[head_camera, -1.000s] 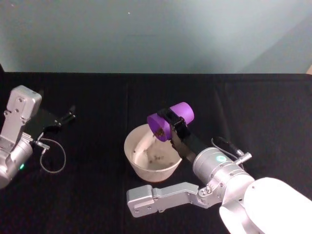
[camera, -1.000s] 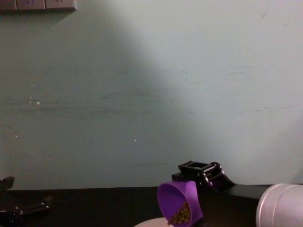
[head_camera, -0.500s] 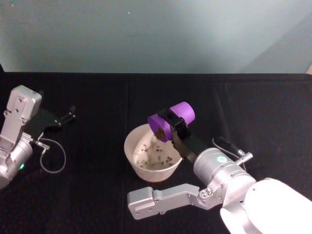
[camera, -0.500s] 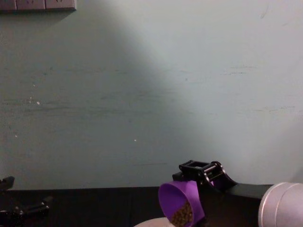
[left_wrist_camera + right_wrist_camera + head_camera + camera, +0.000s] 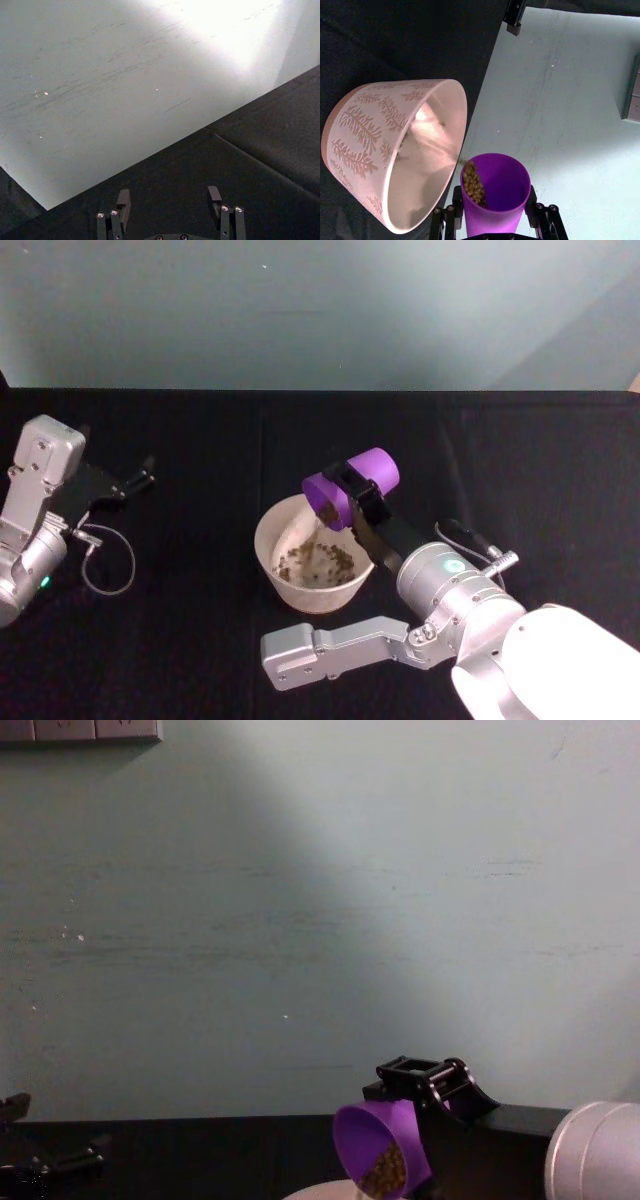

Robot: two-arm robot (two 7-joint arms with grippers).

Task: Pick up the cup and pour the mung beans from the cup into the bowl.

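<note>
Cup (image 5: 378,471) aslant above bowl (image 5: 310,597)

Over the bowl (image 5: 298,592), the tilted cup (image 5: 380,470) and right claw (image 5: 356,491) block the far right rim, and the right arm's link (image 5: 330,645) bars its near side. Bare surface (image 5: 200,440) runs leftward from the bowl to the cable (image 5: 108,565) by the left claw (image 5: 140,480).

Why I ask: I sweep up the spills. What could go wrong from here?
1. The cup, held tilted by the right gripper, pours close to the far rim of the bowl; mung beans could bounce out onto the black cloth.
2. The smooth, tapered cup might slip in the jaws.
The left gripper sits open at far left.
</note>
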